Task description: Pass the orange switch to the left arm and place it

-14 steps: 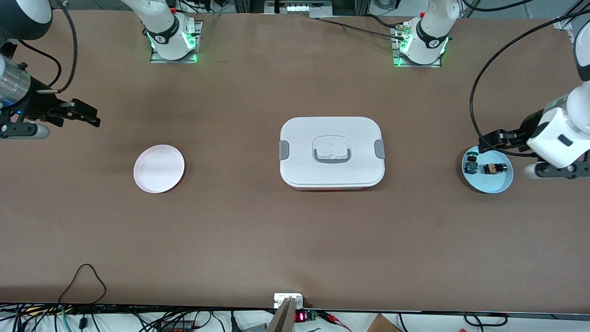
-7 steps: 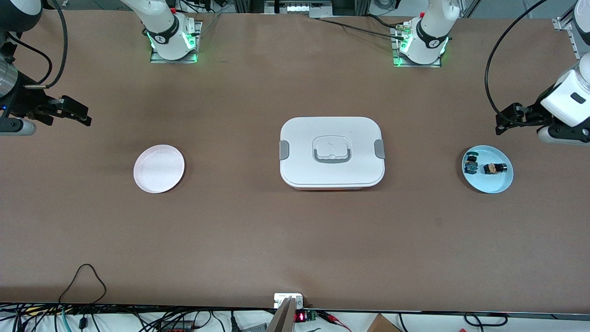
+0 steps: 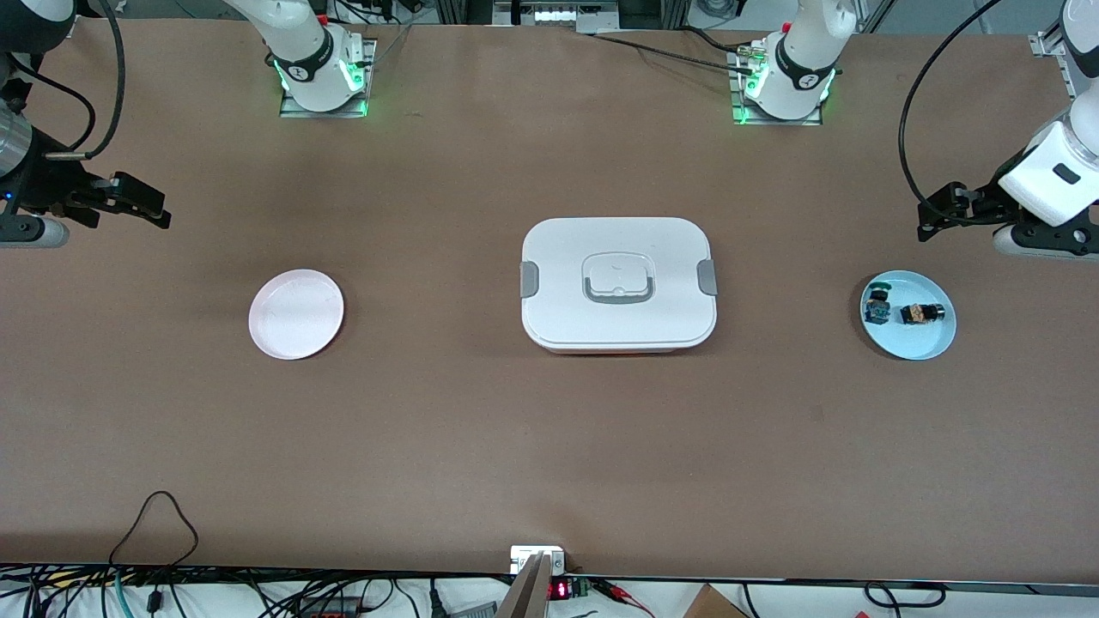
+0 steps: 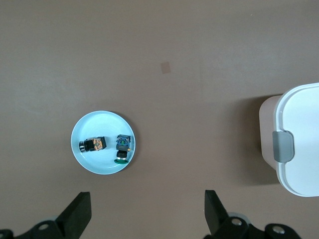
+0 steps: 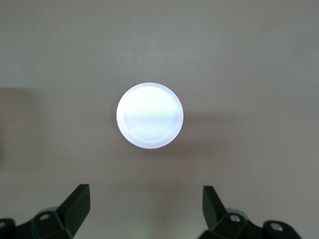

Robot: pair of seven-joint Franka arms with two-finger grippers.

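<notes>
The orange switch (image 3: 923, 313) lies on its side in the light-blue plate (image 3: 914, 341) at the left arm's end of the table, beside a blue-and-green switch (image 3: 877, 306). It also shows in the left wrist view (image 4: 93, 145). My left gripper (image 3: 927, 221) is open and empty, up over bare table just off the plate's rim; the left wrist view (image 4: 147, 211) shows it too. The white box (image 3: 618, 283) stands mid-table. My right gripper (image 3: 160, 209) is open and empty over bare table near the pink plate (image 3: 296, 313); the right wrist view (image 5: 146, 206) shows its wide-apart fingers.
The box's edge with a grey clip shows in the left wrist view (image 4: 299, 139). The pink plate (image 5: 150, 115) holds nothing. Both arm bases stand along the table edge farthest from the front camera. Cables lie along the nearest edge.
The left gripper has pulled back toward the bases' side. The right gripper has drawn back slightly toward its end of the table. Both switches stay put.
</notes>
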